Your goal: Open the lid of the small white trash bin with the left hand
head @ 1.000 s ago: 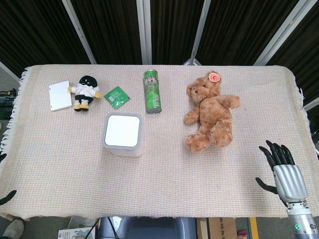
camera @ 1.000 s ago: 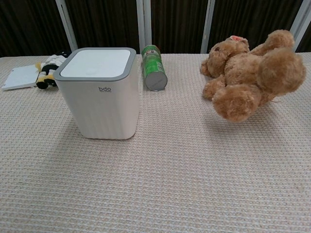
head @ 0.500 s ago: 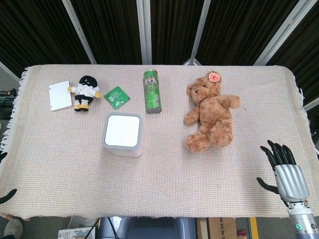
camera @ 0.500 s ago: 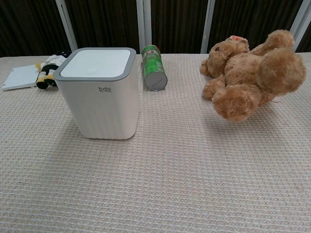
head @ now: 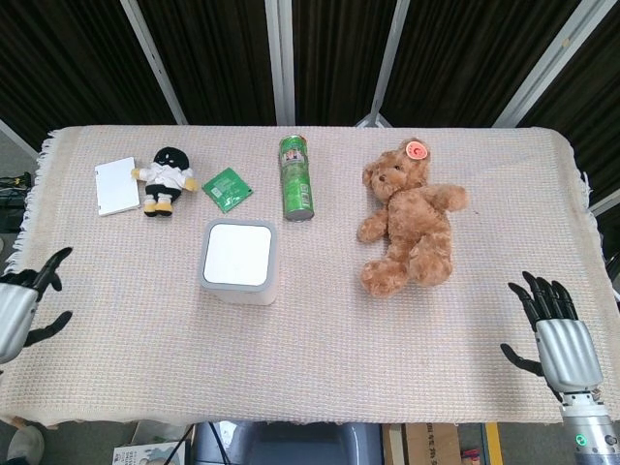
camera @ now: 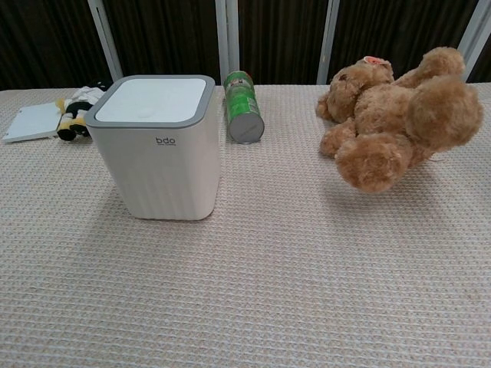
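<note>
The small white trash bin (head: 237,263) (camera: 162,152) stands left of the table's middle, its grey-rimmed lid (head: 237,254) (camera: 152,100) flat and closed. My left hand (head: 21,302) shows at the left edge of the head view, fingers spread and holding nothing, well to the left of the bin. At the front right corner my right hand (head: 552,329) hangs with fingers apart, empty. Neither hand appears in the chest view.
A green can (head: 296,177) (camera: 244,108) lies behind the bin. A brown teddy bear (head: 411,219) (camera: 397,117) lies to the right. At the back left are a small plush doll (head: 168,178), a white card (head: 116,185) and a green packet (head: 227,189).
My left hand has moved further into the head view at the left edge. The right hand has stayed where it was. The bin and its lid have not moved.
</note>
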